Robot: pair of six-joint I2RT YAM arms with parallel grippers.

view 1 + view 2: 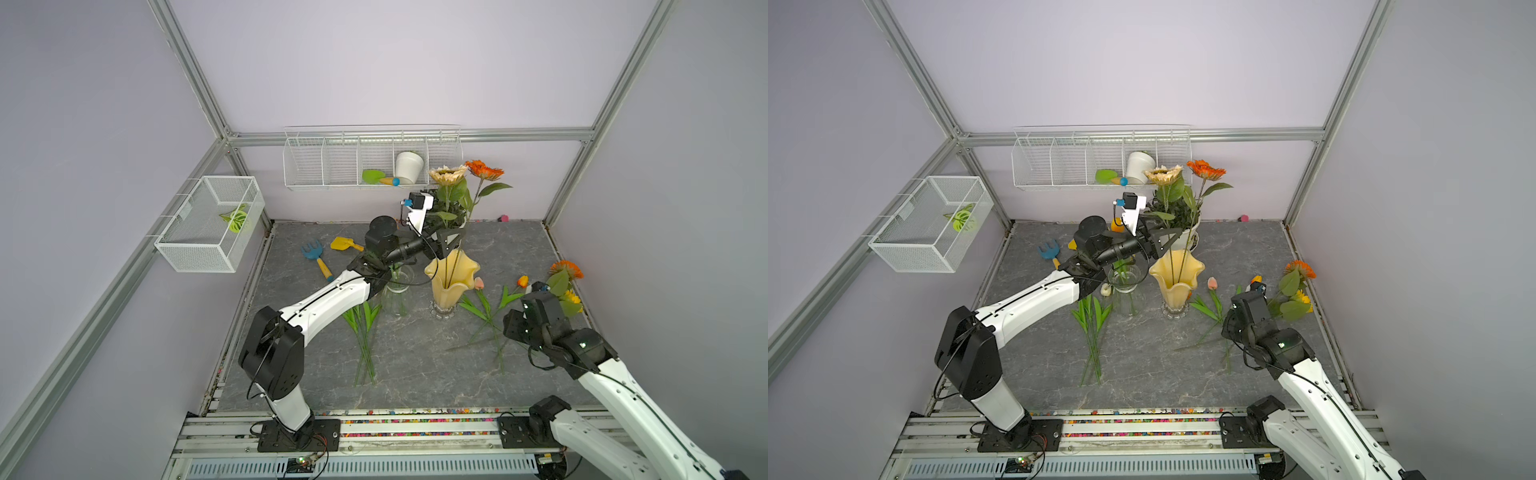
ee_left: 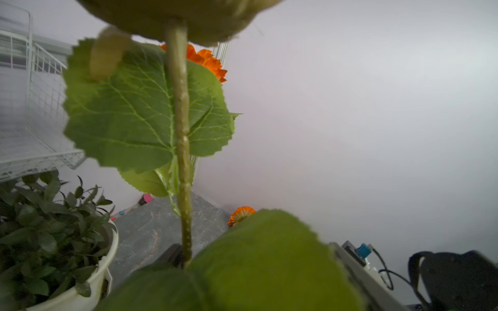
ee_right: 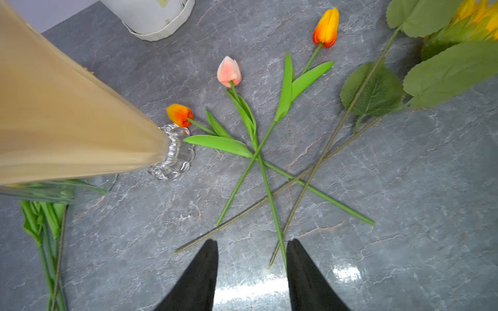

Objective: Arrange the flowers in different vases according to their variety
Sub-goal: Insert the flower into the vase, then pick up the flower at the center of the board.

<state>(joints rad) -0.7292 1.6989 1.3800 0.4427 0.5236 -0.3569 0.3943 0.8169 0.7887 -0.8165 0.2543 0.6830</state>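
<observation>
A cream sunflower (image 1: 447, 173) and an orange bloom (image 1: 484, 168) stand in the tall pale-yellow vase (image 1: 451, 282). My left gripper (image 1: 453, 243) sits just above the vase's rim, open, its jaws either side of the cream flower's stem (image 2: 183, 161). A clear flask vase (image 1: 397, 295) holding green stems stands partly behind the left arm. On the table lie a pink tulip (image 3: 229, 71), two orange tulips (image 3: 326, 28) (image 3: 179, 115) and two long sunflower stems, crossed. My right gripper (image 3: 252, 242) hovers open over those stem ends, holding nothing.
Orange (image 1: 566, 270) and yellow (image 1: 571, 297) sunflower heads lie at the right edge. More tulip stems (image 1: 365, 332) lie before the clear vase. A leafy potted plant (image 2: 54, 242) stands behind the yellow vase. A blue rake (image 1: 316, 257), yellow shovel (image 1: 345, 244), wall rack (image 1: 332, 166) and mesh basket (image 1: 208, 224) are at the left and back.
</observation>
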